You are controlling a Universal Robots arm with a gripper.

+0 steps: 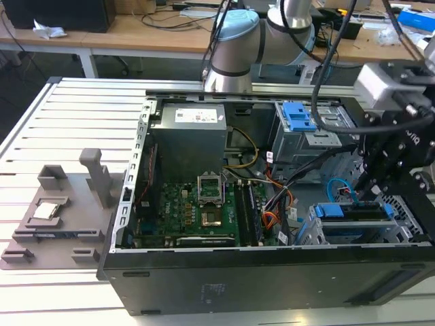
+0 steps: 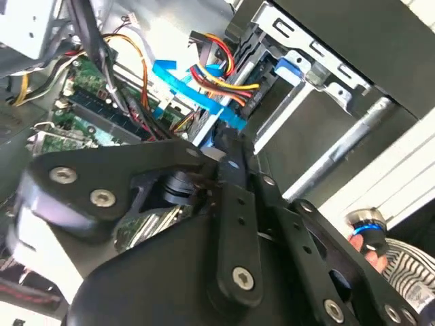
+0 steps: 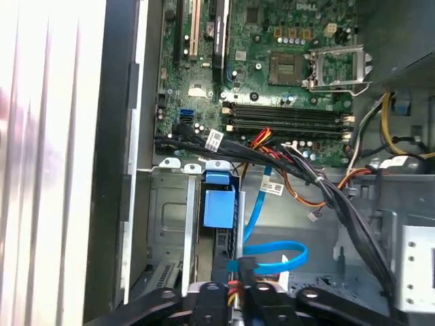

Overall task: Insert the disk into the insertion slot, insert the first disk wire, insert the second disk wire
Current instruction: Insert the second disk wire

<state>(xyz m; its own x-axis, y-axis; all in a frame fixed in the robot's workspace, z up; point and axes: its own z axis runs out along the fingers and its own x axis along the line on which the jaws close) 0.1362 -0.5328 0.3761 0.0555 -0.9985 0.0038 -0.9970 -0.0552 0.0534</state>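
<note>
The black claw (image 3: 238, 299) pinches a blue cable connector (image 3: 235, 293) at the blue-framed grey disk (image 1: 353, 212), seated in the silver cage (image 1: 319, 234). The open black computer case (image 1: 258, 278) lies on a white slatted table (image 1: 41, 136); wooden desks (image 1: 136, 30) stand behind.

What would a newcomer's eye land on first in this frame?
The open computer case on the slatted table, its green motherboard laid bare, draws the eye first. At the exterior view's right the black claw hangs over the insertion slot, where the disk with its bright blue frame already sits. In the first wrist view a blue cable loops beside the blue frame.
</note>
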